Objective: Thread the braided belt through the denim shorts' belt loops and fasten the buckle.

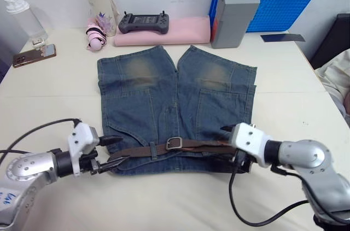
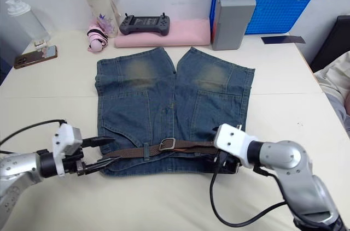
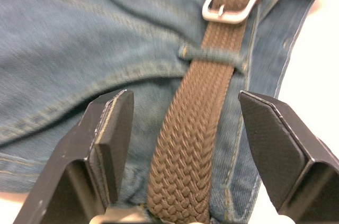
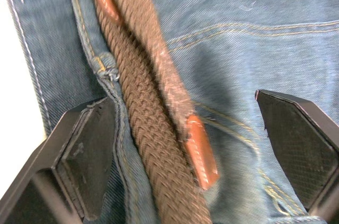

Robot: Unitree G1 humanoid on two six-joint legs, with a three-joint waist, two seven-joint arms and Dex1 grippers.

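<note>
While both grippers stand spread and empty over the waistband, the belt already lies buckled along the denim shorts [image 1: 175,108].

Largest first: the shorts lie flat in the middle of the table, waistband toward the robot, legs pointing to the far edge; soft, limp cloth that will likely bunch if dragged. The braided belt [image 1: 164,148] runs its long axis along the waistband, left to right, under a belt loop [image 3: 212,54]; it looks light, floppy and grippy, best pinched across its flat width. The buckle [image 1: 174,143] sits mid-waist, rigid. The tan tip [image 4: 202,152] lies by the right gripper [image 4: 185,144]; the left gripper [image 3: 185,144] straddles the strap without touching it.
</note>
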